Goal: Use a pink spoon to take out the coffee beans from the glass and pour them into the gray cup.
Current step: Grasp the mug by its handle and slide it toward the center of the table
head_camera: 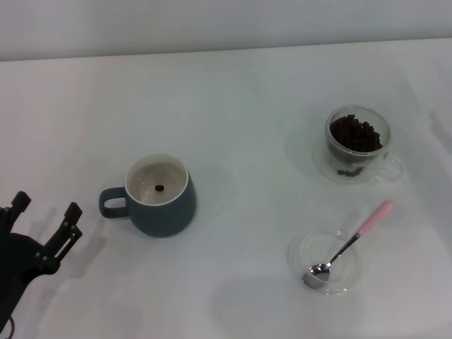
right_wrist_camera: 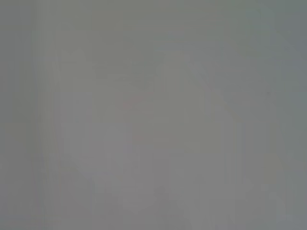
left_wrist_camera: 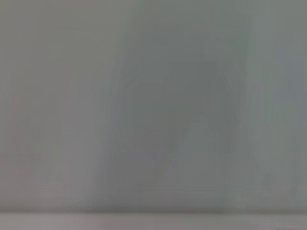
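Pink and shiny, the small pink spoon (head_camera: pixel 351 242) with its metal bowl lies in the flat clear glass dish (head_camera: pixel 305 248), well apart from the left gripper (head_camera: pixel 44 212), whose black fingers stand apart near the squat gray cup (head_camera: pixel 162 195); the right gripper is not in sight. Its long line runs slanted, bowl toward the robot, handle pointing up and right over the rim toward the clear glass (head_camera: pixel 357 143) full of dark coffee beans (head_camera: pixel 357 133). I think a bad pinch could make it slip or tip the dish.
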Available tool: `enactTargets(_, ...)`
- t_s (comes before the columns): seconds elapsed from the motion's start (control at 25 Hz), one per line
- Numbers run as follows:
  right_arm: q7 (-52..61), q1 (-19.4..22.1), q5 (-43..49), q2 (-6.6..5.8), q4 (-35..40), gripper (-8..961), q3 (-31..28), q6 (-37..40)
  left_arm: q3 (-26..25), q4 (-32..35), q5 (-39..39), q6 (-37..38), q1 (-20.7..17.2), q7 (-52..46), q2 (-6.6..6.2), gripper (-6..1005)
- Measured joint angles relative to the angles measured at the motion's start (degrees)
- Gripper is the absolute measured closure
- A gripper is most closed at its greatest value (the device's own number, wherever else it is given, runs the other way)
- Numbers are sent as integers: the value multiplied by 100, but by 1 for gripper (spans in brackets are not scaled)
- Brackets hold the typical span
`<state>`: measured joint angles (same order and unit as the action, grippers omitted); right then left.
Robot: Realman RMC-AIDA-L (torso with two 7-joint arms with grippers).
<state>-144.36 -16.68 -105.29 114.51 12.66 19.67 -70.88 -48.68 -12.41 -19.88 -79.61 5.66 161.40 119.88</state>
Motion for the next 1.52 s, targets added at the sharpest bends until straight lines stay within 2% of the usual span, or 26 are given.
enactTargets(0.48, 3, -107, 0, 18, -66, 110, 26, 70, 272, -216, -1, 1327, 529, -67, -13, 111)
enactTargets(1.32, -15, -115, -1, 26, -135, 121, 28, 121, 268, -290, -203, 1781, 793, -68, -11, 116)
enactTargets(1.52, -44, -116, 0, 26, -136, 123, 28, 221, 272, -322, -193, 1791, 850, -58, -6, 324)
